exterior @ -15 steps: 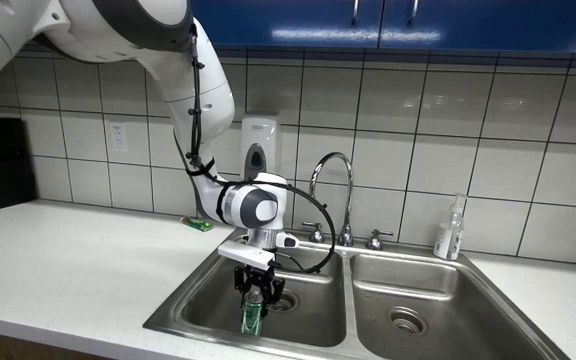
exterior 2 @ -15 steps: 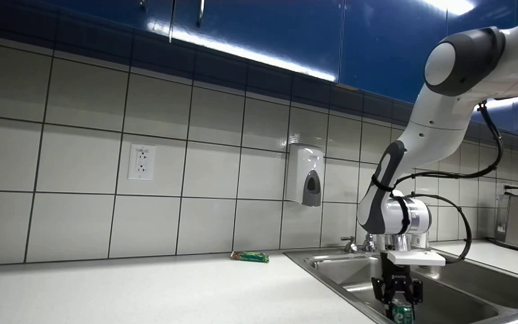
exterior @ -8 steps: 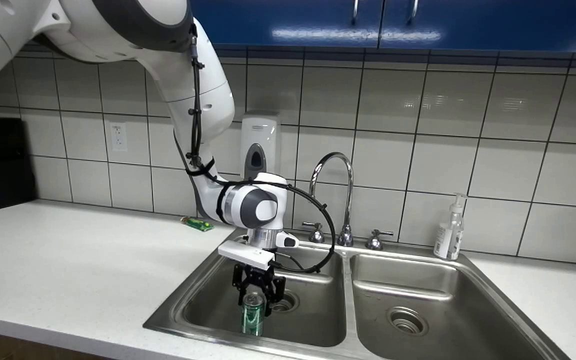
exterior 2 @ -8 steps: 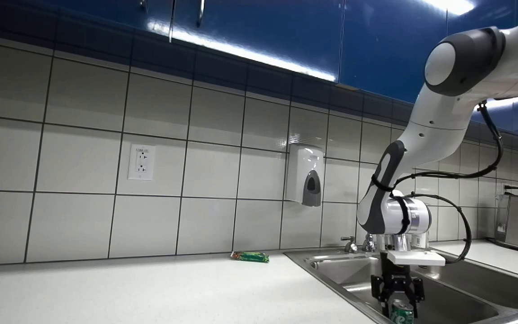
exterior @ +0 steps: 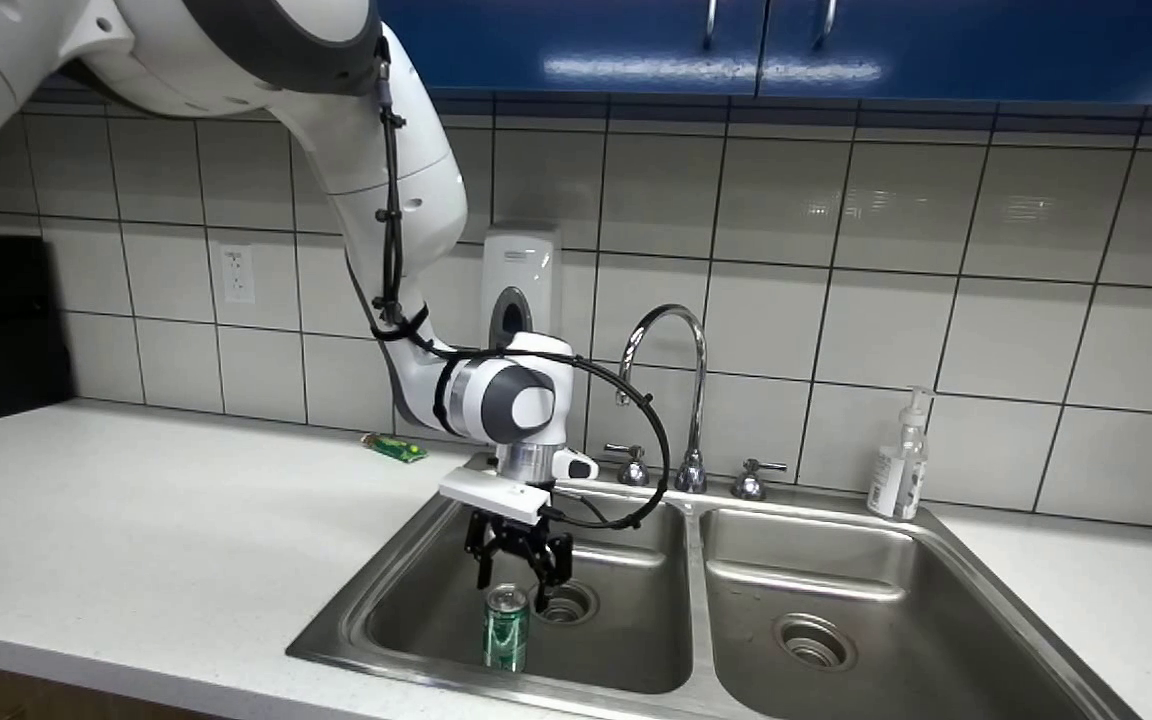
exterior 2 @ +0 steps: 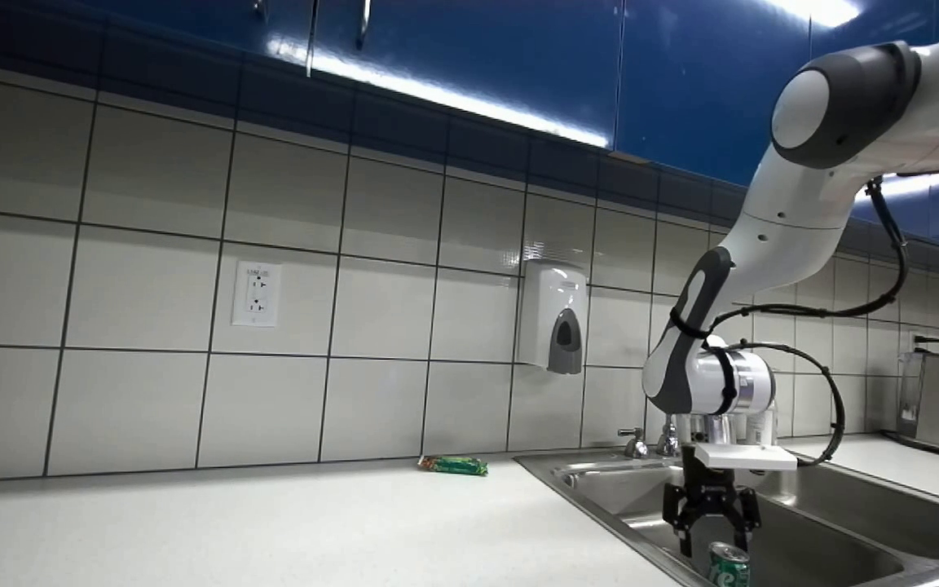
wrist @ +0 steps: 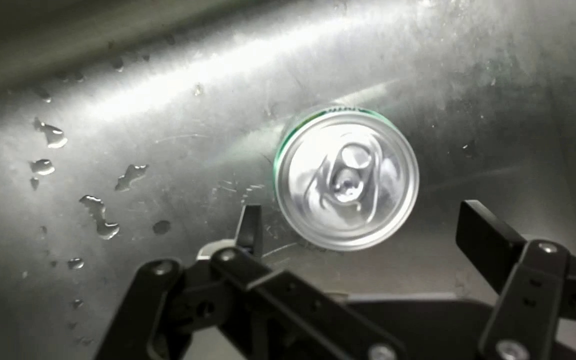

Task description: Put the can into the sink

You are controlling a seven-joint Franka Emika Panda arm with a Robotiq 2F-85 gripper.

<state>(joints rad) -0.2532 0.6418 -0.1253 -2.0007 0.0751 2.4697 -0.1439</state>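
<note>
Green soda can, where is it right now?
In an exterior view, the green soda can stands upright in the picture's left sink basin, left of its drain.

In an exterior view, a pale "e" can be read on the can [exterior 2: 729, 567], with part of another letter just left of it. In the wrist view, dark print along the can's edge is too slanted to read. Print on the dispenser [exterior 2: 553, 316], outlet [exterior 2: 256, 293] and bottle [exterior: 899, 468] is too small.

Both exterior views face the wall [exterior: 886, 325] across the bench [exterior: 136, 520] and share the sink [exterior: 702, 620]; the wrist view looks down, close above the can [wrist: 347, 180].
</note>
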